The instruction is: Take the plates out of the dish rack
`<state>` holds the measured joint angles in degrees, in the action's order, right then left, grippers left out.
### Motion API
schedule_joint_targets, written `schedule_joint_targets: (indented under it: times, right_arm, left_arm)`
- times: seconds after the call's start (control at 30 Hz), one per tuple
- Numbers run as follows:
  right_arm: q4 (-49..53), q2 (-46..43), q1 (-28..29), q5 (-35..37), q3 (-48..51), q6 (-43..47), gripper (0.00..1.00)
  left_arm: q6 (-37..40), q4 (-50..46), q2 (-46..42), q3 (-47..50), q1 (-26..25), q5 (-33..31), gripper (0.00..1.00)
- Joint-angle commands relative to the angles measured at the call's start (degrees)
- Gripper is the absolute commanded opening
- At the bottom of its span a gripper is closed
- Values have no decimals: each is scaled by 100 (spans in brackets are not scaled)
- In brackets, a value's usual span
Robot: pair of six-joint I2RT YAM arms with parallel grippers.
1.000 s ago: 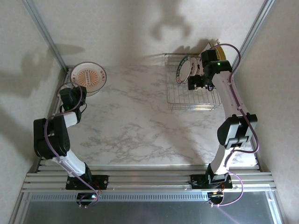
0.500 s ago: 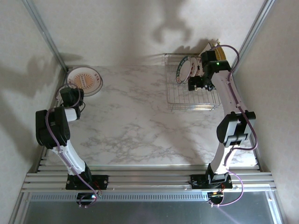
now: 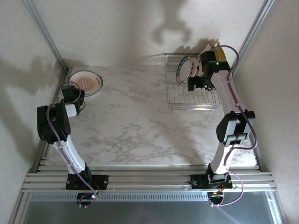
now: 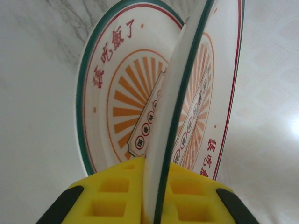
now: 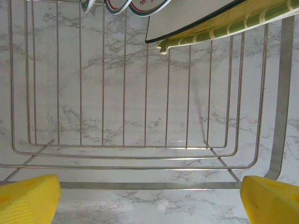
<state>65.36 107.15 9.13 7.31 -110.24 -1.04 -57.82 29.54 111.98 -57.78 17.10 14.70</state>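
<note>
Two arms, two very different jobs right now. Well off to the left of the dish rack, the left end effector is clenched on the rim of a round plate. Its yellow pads sit either side of the edge, and the plate runs straight out from the wrist, edge-on to its camera. A second patterned plate shows just behind it (lying on the tabletop, I'd judge, though I can't tell whether the two touch).

Over the rack itself, the right end effector hangs released, jaws spread wide, with nothing between them but wire and marble. The rest of the load stands at the rack's far end: a few round plates, a whitish square plate and, just beside it, a striped yellow-green plate, all on edge and leaning.

Here's what the next pick turns on. Those plates lie straight ahead of the right end effector, beyond its fingertips, toward the rack's far end, and the right arm is much the nearer. The square plate's lower edge runs across the wrist's view on a slant, roughly along the line of the open jaws. So I'd guess the wrist needs to turn before the jaws can straddle a rim.
</note>
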Motion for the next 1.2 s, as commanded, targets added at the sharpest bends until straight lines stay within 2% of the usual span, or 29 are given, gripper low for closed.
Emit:
schedule_joint_targets:
  times: [0.0, 0.27, 0.57, 0.8, 1.17]
  right_arm:
    - [-34, -50, -41, -110, 11, -46, 99]
    - [-59, -72, -39, -171, 46, -54, 99]
    - [-69, -72, -40, -233, 28, -81, 99]
    - [-102, -112, -37, -269, 72, -98, 99]
    - [-120, -151, -27, -337, 99, -112, 99]
  left_arm:
    - [240, -60, 44, -309, 56, -130, 0]
    - [627, -606, 214, -574, 30, -217, 1]
    - [1175, -1255, 286, -826, -53, -498, 27]
    - [1739, -1870, 345, -1220, -202, -794, 40]
    - [2945, -3094, 416, -1901, -565, -1720, 63]
